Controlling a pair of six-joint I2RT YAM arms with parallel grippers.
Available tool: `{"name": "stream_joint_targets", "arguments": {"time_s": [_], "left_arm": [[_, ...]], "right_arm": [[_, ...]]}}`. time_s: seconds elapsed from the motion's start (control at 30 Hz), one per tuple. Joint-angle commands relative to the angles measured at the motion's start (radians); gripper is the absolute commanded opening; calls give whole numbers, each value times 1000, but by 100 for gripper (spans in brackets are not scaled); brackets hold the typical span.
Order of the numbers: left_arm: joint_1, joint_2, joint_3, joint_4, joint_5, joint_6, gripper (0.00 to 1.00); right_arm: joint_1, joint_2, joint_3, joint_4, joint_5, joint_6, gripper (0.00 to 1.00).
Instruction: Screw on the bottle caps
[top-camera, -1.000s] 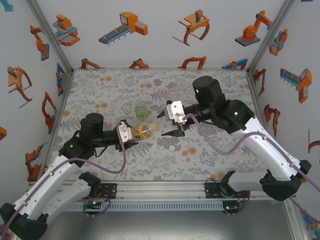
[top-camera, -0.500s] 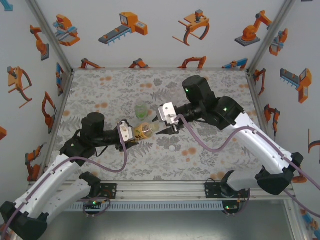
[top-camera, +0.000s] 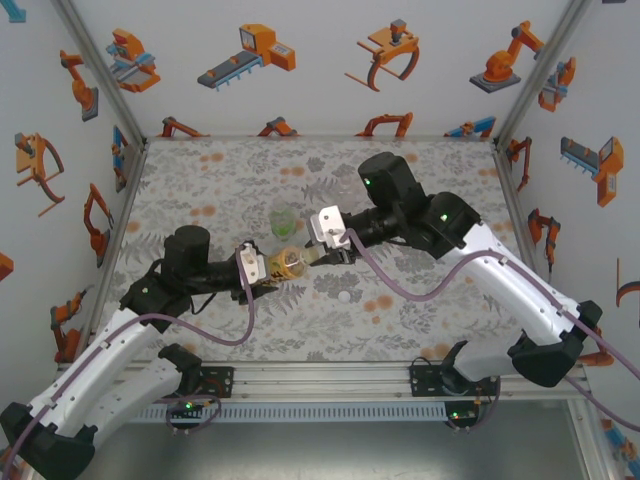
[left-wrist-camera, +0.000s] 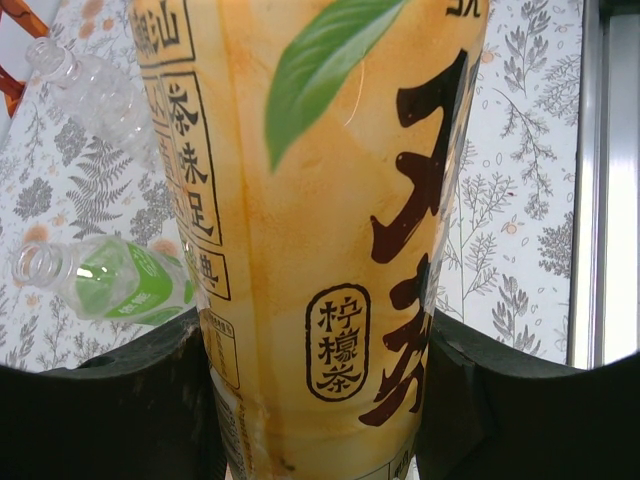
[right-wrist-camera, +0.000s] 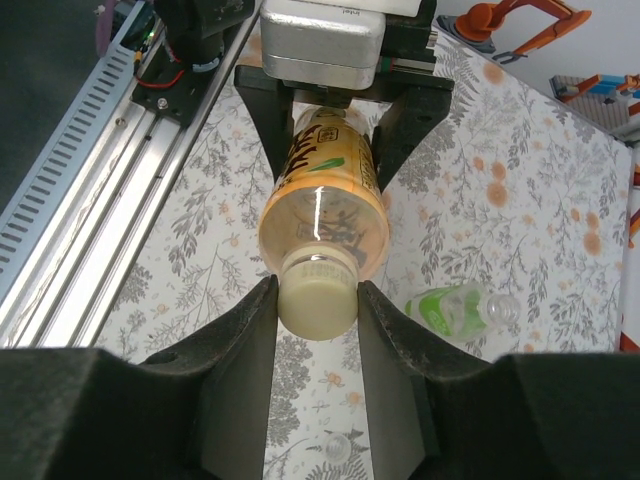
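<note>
My left gripper (left-wrist-camera: 318, 400) is shut on the yellow-orange labelled bottle (left-wrist-camera: 330, 200), holding it off the table with its neck toward the right arm. In the top view this bottle (top-camera: 288, 263) hangs between both grippers. A pale yellow cap (right-wrist-camera: 318, 295) sits on its neck, and my right gripper (right-wrist-camera: 317, 302) is shut on that cap, one finger on each side. The green-tinted bottle (right-wrist-camera: 455, 308) lies uncapped on the table just beyond, with the colourless bottle (left-wrist-camera: 88, 88) lying farther back. A small clear-white cap (right-wrist-camera: 335, 447) lies on the table below the held bottle.
The table has a grey floral cover (top-camera: 200, 190) and white walls with orange robot pictures around it. An aluminium rail (right-wrist-camera: 110, 170) runs along the near edge by the arm bases.
My right gripper has moved left to the bottle's neck and closed its fingers on the pale yellow cap. The left gripper has kept its hold on the bottle.
</note>
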Motion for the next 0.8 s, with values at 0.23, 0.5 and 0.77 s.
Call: {"name": "stream_joint_targets", "arguments": {"time_s": [0.23,0.5,0.77], "left_arm": [[-5,-13,8,9,-31,-1,0],[-4,-37,-4,33,-88,-12,0],[-5,-41,-1,35,-91,-17,0]], "right_arm": [[10,-16,-34,122,16,265,22],[12,-48,-152,342,176,794,14],[12,-43,-190,430,284,1342,14]]}}
